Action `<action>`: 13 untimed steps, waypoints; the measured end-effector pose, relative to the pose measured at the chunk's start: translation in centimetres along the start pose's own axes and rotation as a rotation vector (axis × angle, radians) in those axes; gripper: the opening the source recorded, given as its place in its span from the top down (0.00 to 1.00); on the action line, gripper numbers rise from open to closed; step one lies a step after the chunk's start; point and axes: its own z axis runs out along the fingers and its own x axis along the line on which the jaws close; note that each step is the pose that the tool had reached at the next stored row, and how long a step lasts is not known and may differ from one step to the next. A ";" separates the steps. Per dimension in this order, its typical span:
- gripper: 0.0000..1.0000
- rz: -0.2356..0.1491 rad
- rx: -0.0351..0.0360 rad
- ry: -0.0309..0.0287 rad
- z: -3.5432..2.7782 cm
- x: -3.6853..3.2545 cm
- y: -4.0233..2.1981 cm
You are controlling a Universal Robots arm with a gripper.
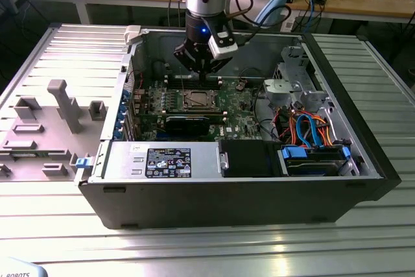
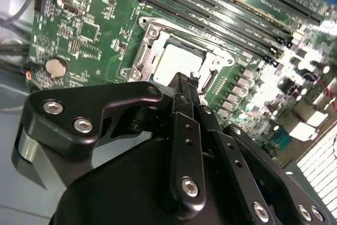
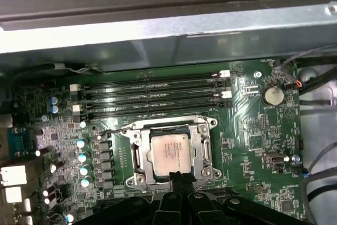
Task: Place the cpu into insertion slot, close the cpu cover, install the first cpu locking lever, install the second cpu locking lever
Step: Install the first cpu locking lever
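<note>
The cpu (image 3: 169, 154), a dull silver square, lies inside the insertion slot (image 3: 138, 178) on the green board. It also shows in the second wrist view, cpu (image 2: 176, 60), and as a small square in the exterior view, insertion slot (image 1: 197, 100). The cpu cover (image 3: 204, 146), a thin silver frame, lies flat around the chip, with the chip showing through its window. My gripper (image 3: 182, 182) hangs just above the socket's near edge with its black fingers pressed together and nothing between them. It is also seen in the other views, gripper (image 2: 185, 84) and gripper (image 1: 203, 77).
Long black memory slots (image 3: 158, 96) run beside the socket. A coin battery (image 3: 273, 95) sits on the board. The open computer case (image 1: 363, 160) walls the board in, with blue and orange cables (image 1: 311, 131) and a power supply (image 1: 162, 160) inside. A grey fixture (image 1: 58, 102) stands at the exterior view's left.
</note>
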 end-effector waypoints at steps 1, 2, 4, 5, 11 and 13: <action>0.89 -0.011 -0.0003 -0.0004 0.00 0.00 0.00; 0.89 -0.014 -0.0004 -0.0005 0.00 0.00 0.00; 0.89 -0.023 -0.0005 -0.0008 0.00 0.00 0.00; 0.89 -0.029 -0.0007 -0.0010 0.00 0.01 0.00; 0.89 -0.032 -0.0008 -0.0011 -0.02 0.79 -0.06; 0.89 -0.032 -0.0008 -0.0011 -0.03 1.26 -0.09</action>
